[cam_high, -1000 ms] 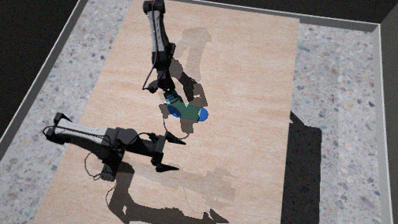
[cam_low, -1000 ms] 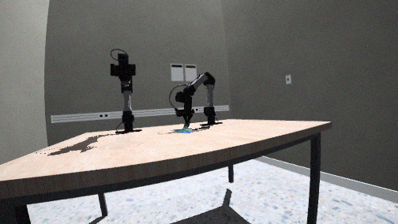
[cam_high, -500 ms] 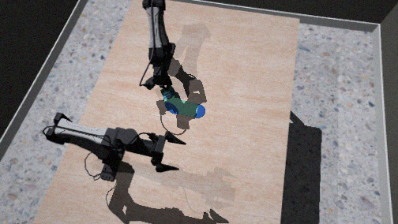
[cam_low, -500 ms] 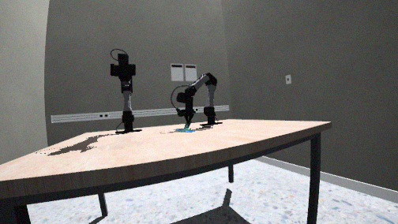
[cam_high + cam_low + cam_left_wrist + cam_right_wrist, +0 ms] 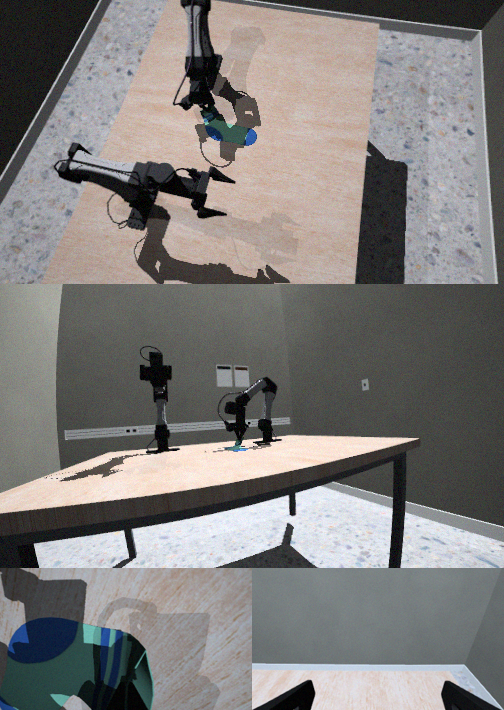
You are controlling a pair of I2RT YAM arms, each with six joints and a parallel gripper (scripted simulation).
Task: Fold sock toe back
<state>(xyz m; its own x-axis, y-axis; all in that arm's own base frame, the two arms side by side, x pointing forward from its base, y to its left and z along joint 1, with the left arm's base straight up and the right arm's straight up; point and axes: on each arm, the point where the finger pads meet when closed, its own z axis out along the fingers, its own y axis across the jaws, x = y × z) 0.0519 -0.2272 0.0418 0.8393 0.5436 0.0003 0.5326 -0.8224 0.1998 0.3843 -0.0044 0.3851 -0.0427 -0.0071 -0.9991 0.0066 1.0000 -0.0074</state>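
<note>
Green sock (image 5: 230, 134) (image 5: 235, 448) (image 5: 41, 676), just one, pinched by one left end effector (image 5: 206, 109) (image 5: 239, 439) (image 5: 126, 688).

From here I see a green sock (image 5: 231, 133) lying bent on the wooden bench (image 5: 320, 140), its blue toe (image 5: 251, 137) pointing away from the striped cuff. One arm's jaws (image 5: 206, 107) meet that cuff, while the other arm's jaws (image 5: 231, 197) stand wide apart, high above the bench and well away from the sock

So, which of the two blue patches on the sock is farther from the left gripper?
The toe patch, at the sock's far tip. The other, the heel patch, sits at the bend, nearer the left gripper.
</note>
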